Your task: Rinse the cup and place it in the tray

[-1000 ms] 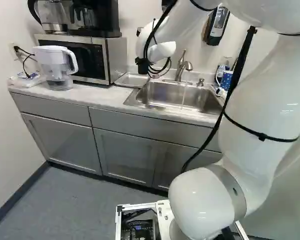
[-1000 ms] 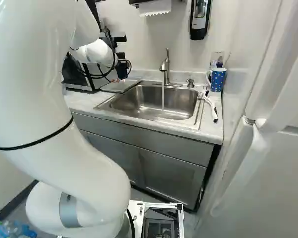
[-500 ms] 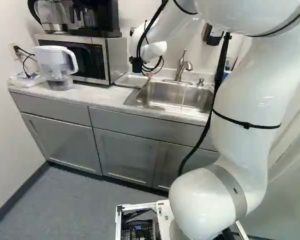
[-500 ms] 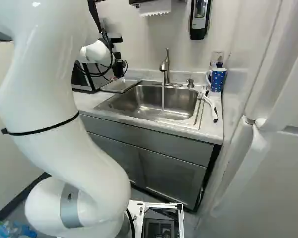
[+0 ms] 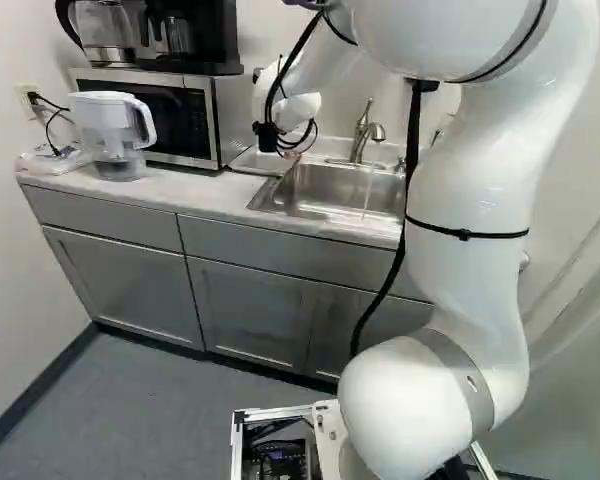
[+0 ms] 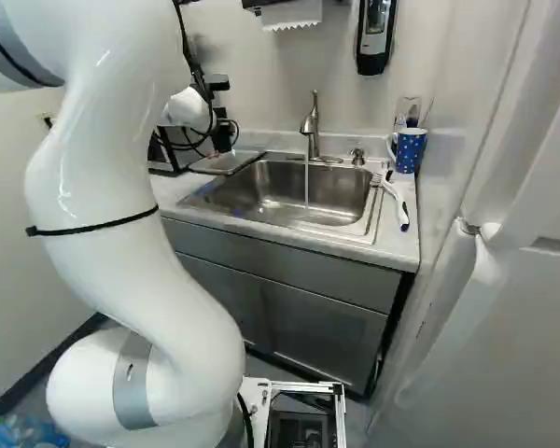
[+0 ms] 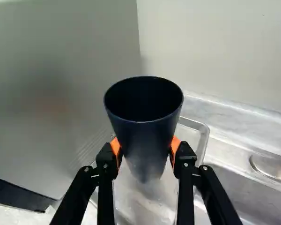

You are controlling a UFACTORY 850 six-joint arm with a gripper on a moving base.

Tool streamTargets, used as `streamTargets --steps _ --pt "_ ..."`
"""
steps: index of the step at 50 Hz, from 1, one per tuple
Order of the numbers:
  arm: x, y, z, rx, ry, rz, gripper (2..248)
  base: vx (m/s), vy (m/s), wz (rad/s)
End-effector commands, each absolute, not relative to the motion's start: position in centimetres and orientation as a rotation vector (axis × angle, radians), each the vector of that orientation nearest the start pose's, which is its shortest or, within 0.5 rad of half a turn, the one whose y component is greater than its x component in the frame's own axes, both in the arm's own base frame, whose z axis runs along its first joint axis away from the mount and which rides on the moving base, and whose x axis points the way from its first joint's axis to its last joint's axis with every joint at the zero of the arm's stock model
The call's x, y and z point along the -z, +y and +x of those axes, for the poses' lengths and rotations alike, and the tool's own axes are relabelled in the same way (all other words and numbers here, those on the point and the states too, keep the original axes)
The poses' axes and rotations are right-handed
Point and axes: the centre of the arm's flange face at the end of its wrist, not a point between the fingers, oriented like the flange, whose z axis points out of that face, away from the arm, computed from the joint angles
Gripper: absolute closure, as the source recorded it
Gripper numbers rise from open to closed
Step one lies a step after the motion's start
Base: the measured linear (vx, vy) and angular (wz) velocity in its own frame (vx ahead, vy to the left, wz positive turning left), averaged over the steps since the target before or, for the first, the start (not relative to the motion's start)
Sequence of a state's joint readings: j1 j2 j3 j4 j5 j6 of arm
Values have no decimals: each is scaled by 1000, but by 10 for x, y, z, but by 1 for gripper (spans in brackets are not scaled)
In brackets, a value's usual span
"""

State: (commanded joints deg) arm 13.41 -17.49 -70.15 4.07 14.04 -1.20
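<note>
"Where's the cup (image 7: 145,133)?"

"Clamped in the claw (image 7: 146,145), 1 orange pad (image 7: 176,143) on each side, mouth up, long axis near upright."

"And the tray (image 7: 206,133)?"

"Under the cup, I'd say (depth is hard to judge in the wrist view). The microwave (image 5: 235,120) is close by the edge opposite the sink (image 6: 252,187)."

"Rinsed already?"

"Probably. Water (image 6: 306,182) runs from the tap (image 6: 310,126), but the cup is well away from it, so placing looks like the step in hand."

"Then what?"

"Mostly straight down, base inside all 4 edges, then let go. If it catches the edge by the wall (image 7: 225,47), it could tip."
</note>
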Motion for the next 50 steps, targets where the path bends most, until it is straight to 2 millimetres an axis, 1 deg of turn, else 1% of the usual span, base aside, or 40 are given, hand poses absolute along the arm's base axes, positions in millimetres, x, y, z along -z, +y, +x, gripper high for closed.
streamTargets --steps 14,31,38,39,44,45,49,50 --pt "-543 155 630 1613 -234 -2517 129 0 0 0" --pt "-523 156 633 1574 -237 -2545 129 0 0 0" --pt "-523 156 633 1574 -237 -2545 129 0 0 0" --pt "-523 156 633 1574 -237 -2545 110 0 0 0" --pt "-523 156 633 1574 -237 -2545 110 0 0 0" --pt "-523 156 633 1574 -237 -2545 77 0 0 0" --pt "-523 156 633 1574 -237 -2545 77 0 0 0" --pt "-523 156 633 1574 -237 -2545 43 0 0 0"
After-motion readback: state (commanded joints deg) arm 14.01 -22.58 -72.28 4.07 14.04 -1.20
